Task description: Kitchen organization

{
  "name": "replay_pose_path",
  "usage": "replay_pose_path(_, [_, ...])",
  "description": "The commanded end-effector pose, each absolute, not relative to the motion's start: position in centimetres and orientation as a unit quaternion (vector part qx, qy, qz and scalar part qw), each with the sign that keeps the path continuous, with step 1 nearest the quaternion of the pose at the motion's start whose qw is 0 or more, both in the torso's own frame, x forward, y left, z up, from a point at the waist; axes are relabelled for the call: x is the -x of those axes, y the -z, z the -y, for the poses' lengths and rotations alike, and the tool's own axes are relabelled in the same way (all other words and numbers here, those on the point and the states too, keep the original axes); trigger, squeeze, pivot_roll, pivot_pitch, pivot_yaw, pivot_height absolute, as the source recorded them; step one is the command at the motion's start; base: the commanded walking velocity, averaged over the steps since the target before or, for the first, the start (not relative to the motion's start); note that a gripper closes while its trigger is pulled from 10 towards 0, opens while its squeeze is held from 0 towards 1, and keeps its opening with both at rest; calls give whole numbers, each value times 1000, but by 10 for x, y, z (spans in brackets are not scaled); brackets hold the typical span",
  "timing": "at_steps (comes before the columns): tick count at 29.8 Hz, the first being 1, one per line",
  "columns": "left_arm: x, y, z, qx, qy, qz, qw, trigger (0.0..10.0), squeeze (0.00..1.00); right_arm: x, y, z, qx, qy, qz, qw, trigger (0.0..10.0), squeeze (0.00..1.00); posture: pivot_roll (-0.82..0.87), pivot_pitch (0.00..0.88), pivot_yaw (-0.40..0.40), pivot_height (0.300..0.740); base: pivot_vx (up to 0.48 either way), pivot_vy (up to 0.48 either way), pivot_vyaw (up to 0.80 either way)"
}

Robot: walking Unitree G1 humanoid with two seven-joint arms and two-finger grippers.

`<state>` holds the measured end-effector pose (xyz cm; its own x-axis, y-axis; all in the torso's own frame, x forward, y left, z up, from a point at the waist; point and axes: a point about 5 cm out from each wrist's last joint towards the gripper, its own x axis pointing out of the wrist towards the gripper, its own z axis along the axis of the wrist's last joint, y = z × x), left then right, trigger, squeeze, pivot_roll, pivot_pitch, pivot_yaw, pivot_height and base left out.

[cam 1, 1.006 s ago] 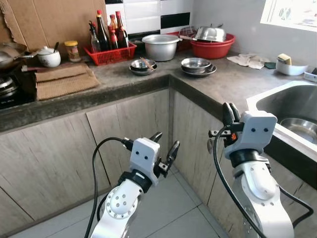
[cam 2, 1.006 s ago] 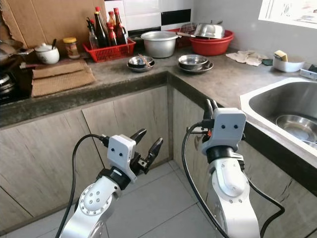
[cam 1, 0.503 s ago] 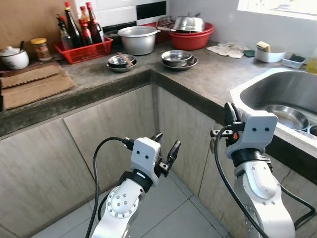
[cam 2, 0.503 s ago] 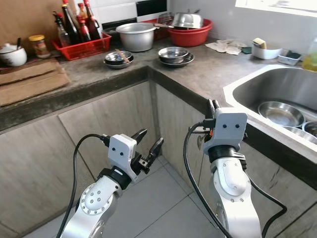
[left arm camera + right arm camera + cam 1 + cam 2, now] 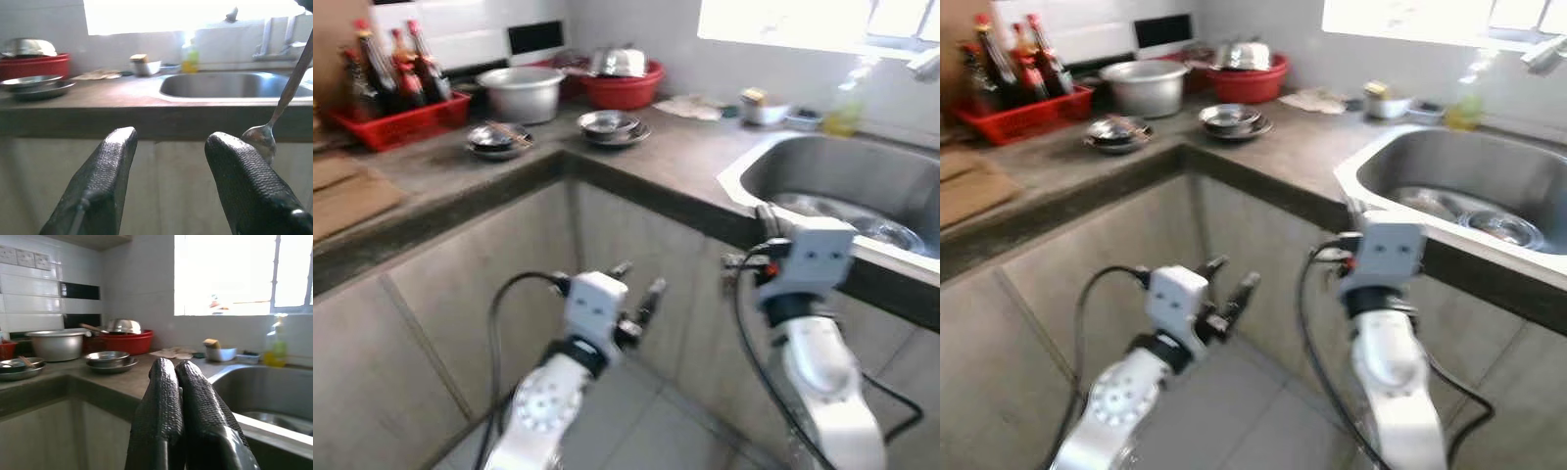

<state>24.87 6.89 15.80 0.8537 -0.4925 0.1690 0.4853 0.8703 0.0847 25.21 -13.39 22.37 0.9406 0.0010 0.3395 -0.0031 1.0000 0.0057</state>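
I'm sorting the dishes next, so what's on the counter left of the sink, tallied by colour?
Red basin: 1
Red bottle basket: 1
Silver pot: 1
Silver bowl stacks: 2
Total: 5

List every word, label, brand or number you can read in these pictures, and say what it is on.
No text can be read.
Sauce bottles in the red basket: labels too blurred to read.
Yellow-green bottle by the sink: no legible label.
Right tool and left tool: no markings visible.
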Motion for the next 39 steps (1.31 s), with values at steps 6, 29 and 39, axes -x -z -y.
replay_pose_path(6, [-247,-162,-62,-16,269,100,958,10000,0,-252,-226,139,1,12,179,984,10000,0,-4,0,13,740,0,430,-800])
replay_pose_path(29, [-248,-160,-59,-41,278,103,954,10000,0,-254,-228,139,6,15,186,982,10000,0,-4,0,13,740,0,-19,-622])
replay_pose_path(39, [-249,-157,-60,-34,274,90,957,10000,0,-255,-228,139,5,14,185,983,10000,0,-7,0,14,740,90,-366,0])
